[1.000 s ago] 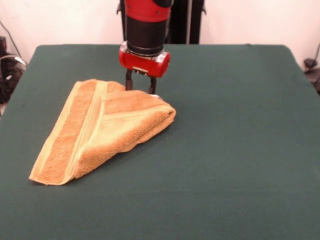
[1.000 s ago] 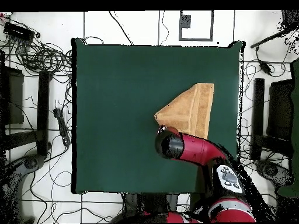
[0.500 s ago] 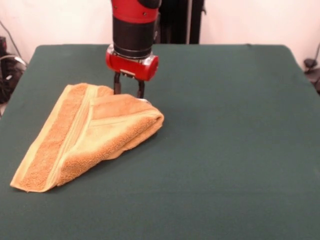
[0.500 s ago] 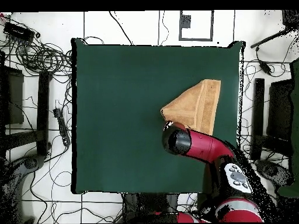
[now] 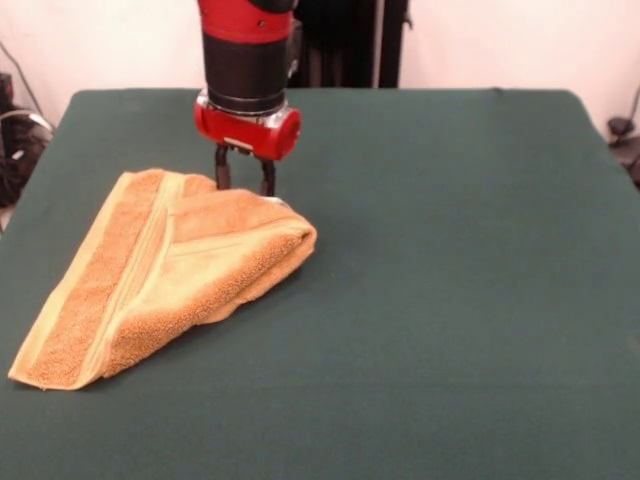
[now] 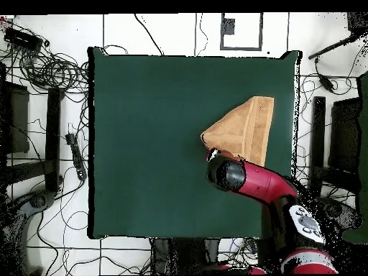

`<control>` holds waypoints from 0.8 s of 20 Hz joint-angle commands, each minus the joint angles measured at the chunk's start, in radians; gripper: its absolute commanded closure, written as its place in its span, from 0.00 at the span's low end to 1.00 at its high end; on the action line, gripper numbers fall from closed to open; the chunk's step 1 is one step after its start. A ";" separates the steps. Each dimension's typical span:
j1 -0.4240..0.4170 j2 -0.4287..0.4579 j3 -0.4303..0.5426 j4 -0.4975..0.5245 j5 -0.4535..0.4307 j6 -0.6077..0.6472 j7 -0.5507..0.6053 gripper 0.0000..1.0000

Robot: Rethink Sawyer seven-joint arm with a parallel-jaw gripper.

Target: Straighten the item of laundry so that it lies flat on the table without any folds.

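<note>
The towel (image 5: 165,270) has slid sideways; claw (image 5: 243,188) tips hidden behind it.

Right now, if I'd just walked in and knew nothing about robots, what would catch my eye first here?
Probably the golden-orange towel, folded over into a rough triangle on the dark green table, toward the left in the front view. Next, the red and black arm coming down from above, its gripper right at the towel's far folded edge. Around the table, the overhead view shows tangled cables on the floor.
</note>
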 commanded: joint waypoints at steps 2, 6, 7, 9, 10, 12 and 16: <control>-0.053 -0.028 0.221 0.126 0.030 0.091 0.051 0.00; -0.137 0.000 0.323 0.159 0.023 0.083 0.018 0.00; -0.155 0.008 0.344 0.164 0.018 0.080 0.010 0.00; -0.172 0.016 0.366 0.172 0.011 0.078 0.009 0.00; -0.178 0.018 0.375 0.174 0.007 0.080 0.007 0.00; -0.191 0.023 0.393 0.181 0.001 0.084 0.005 0.00; -0.188 0.015 0.387 0.179 -0.015 0.071 0.020 0.00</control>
